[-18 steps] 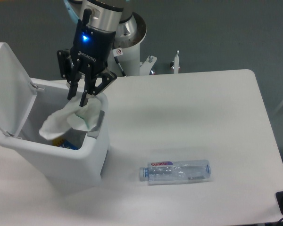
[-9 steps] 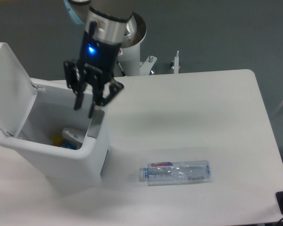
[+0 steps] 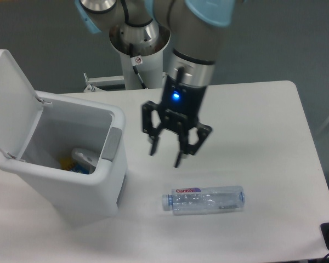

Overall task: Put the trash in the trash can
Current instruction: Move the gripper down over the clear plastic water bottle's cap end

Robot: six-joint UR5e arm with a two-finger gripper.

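Seen from the fixed camera above a white table [image 3: 252, 109], a large white rectangular trash can [image 3: 71, 186] is standing at the left with its hinged flip lid [image 3: 11, 104] tilted up and back, a grey tab [image 3: 112, 144] showing on its right rim. Inside, a small crumpled whitish wrapper [image 3: 85, 159] is lying at the bottom beside scraps of blue and yellow that are too small to identify. The bin's near walls are hiding most of its floor.

The gripper [image 3: 164, 156] is hanging over the table between the bin and the table's middle, its two dark fingers spread wide and holding nothing, a blue light glowing on its body. The arm's upper links are cut off by the top edge.

A clear crushed plastic bottle [image 3: 204, 199] with a white-and-purple label is lying on its side on the table, just below the gripper and apart from the bin. Its label text is blurry but looks like 'Ganten'.
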